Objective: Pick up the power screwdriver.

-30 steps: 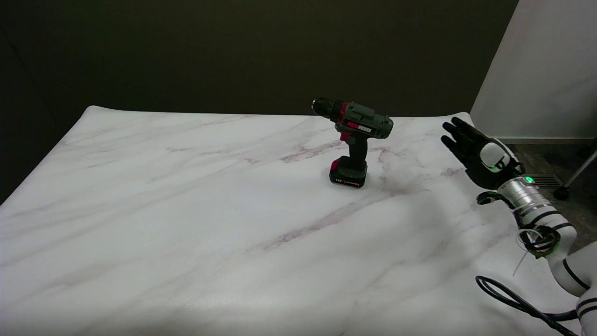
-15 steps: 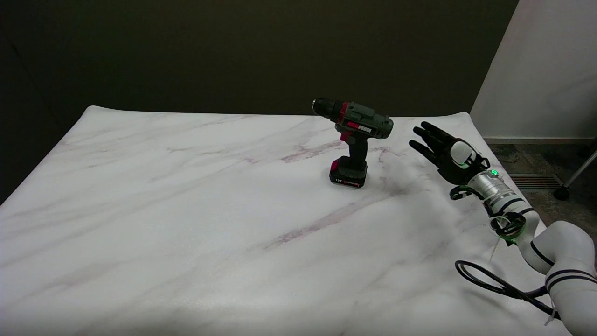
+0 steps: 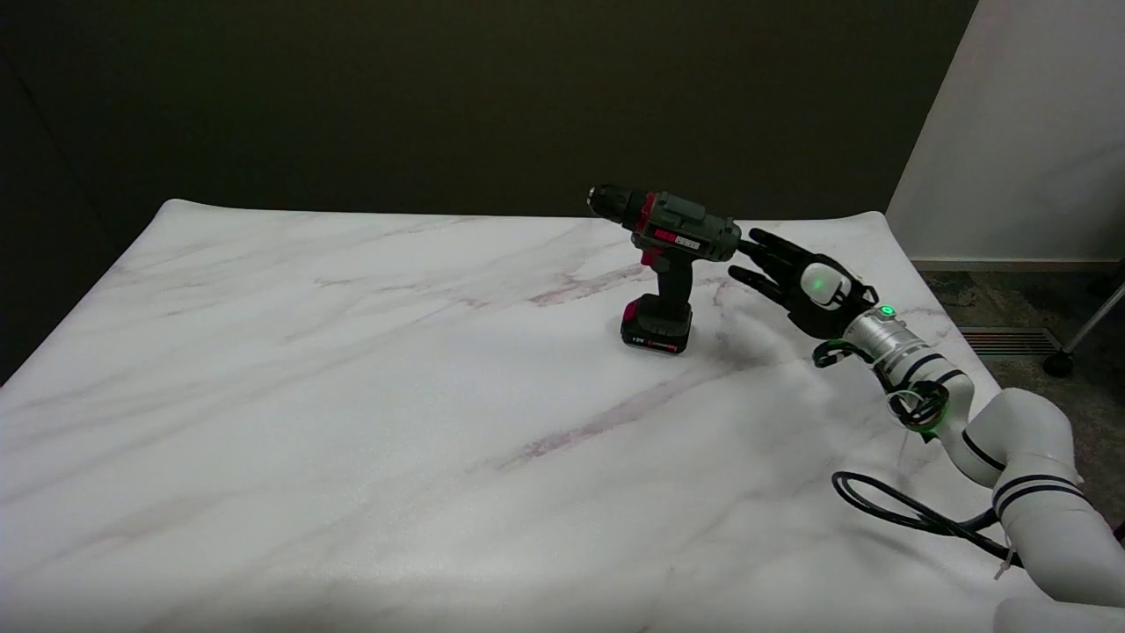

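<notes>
White marble-patterned tabletop (image 3: pixel 352 396) with purple-grey veins fills most of the frame. On it, right of centre toward the far edge, the power screwdriver (image 3: pixel 665 264) stands upright on its black-and-red battery base, its dark green body pointing the chuck toward the upper left. Just to the right of it, the robot hand (image 3: pixel 804 283) hangs in the air with its black fingers (image 3: pixel 758 239) stretched out and spread, holding nothing. The topmost fingertip sits right at the rear end of the tool's body; whether it touches, I cannot tell from here. The palm side is turned away and hidden. The white arm (image 3: pixel 1011 448) runs off the lower right corner, a black cable (image 3: pixel 888 508) looping beside it.
</notes>
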You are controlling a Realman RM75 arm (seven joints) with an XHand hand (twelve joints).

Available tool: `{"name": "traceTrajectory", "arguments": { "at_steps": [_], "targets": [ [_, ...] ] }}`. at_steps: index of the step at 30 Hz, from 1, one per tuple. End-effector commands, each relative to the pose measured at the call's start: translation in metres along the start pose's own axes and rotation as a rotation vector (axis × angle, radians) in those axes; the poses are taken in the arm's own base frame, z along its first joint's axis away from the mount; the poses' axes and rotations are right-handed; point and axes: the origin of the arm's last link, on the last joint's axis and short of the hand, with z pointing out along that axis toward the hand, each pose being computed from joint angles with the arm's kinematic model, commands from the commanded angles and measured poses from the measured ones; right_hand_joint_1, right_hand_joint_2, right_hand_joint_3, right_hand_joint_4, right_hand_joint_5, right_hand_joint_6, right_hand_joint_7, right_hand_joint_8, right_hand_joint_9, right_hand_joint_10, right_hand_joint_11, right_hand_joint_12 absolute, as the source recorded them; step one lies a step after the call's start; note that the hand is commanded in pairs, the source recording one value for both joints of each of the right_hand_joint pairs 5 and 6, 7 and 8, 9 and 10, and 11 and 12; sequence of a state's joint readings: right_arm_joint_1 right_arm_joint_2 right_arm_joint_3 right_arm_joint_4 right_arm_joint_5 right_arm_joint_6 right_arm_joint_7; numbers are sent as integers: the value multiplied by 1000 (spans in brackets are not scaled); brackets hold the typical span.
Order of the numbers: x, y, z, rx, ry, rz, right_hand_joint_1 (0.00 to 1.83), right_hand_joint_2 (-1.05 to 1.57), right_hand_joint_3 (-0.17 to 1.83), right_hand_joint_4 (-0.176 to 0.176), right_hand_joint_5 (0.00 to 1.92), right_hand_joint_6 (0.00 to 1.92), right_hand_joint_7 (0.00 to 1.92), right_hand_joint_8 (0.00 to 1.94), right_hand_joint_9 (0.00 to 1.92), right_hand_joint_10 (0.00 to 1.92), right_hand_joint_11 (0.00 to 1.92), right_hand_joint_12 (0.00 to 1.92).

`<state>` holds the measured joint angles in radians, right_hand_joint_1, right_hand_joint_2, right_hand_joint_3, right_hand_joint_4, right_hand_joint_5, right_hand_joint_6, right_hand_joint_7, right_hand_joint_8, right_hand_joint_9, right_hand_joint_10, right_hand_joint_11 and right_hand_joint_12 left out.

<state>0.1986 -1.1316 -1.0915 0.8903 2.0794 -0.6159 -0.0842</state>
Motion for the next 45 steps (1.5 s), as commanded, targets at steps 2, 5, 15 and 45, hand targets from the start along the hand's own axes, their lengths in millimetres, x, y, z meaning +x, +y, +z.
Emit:
{"name": "traceTrajectory", "arguments": {
  "at_steps": [2,5,15,45],
  "targets": [
    [-63,2,30,-33,-137,-145,1161,-318,266,-176,278,278,430,430,59,59,356,356],
    [-64,0,29,-38,-135,-188,1158,-295,283,-176,282,282,431,431,58,58,337,337],
    [-64,-1,25,-65,-24,-418,1141,-284,344,-176,325,325,473,473,73,73,311,311],
    [-103,-11,45,8,165,-698,1052,-598,459,-137,372,372,533,533,305,305,733,733]
  ]
}}
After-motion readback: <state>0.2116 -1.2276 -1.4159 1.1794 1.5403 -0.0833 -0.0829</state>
